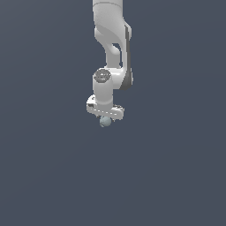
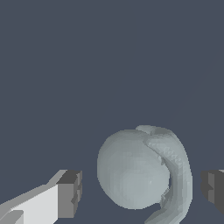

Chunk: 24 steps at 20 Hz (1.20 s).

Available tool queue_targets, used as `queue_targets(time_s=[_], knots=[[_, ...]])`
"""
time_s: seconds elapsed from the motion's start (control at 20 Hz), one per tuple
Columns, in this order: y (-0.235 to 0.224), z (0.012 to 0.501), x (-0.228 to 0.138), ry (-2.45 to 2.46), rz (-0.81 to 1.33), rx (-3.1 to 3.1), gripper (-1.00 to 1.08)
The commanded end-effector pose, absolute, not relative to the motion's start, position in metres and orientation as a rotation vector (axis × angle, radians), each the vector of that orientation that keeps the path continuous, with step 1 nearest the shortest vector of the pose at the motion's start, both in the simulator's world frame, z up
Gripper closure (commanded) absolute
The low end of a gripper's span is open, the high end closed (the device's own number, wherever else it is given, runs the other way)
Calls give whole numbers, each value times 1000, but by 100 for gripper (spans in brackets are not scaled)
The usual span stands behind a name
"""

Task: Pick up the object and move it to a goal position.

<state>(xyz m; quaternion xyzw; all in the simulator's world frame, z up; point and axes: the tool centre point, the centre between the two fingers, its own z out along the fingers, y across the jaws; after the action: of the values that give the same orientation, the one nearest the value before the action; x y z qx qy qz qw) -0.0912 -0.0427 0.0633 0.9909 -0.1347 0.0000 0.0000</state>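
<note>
The object [image 2: 131, 173] is a small pale grey-blue ball with a curved ridge along one side. In the wrist view it lies between my two dark finger pads [image 2: 70, 192], and a gap shows on each side of it. My gripper [image 2: 142, 192] is open around the ball and does not touch it. In the exterior view the white gripper [image 1: 105, 118] points straight down. The ball [image 1: 105, 122] peeks out just under the hand there, and the fingers themselves are hidden.
A plain dark grey-blue surface [image 1: 176, 176] fills both views. The white arm [image 1: 112, 39] comes down from the top middle of the exterior view. Nothing else shows.
</note>
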Motion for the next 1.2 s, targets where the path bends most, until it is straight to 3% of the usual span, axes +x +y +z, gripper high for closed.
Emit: queue_targets(time_s=[0.0,0.35,0.4,1.15], knots=[[-43,52,-92,-425,0,3113,-92],[-43,39,-91,-426,0,3112,-92],[-43,39,-91,-426,0,3112,108],[-41,41,-86,-425,2,3113,108]])
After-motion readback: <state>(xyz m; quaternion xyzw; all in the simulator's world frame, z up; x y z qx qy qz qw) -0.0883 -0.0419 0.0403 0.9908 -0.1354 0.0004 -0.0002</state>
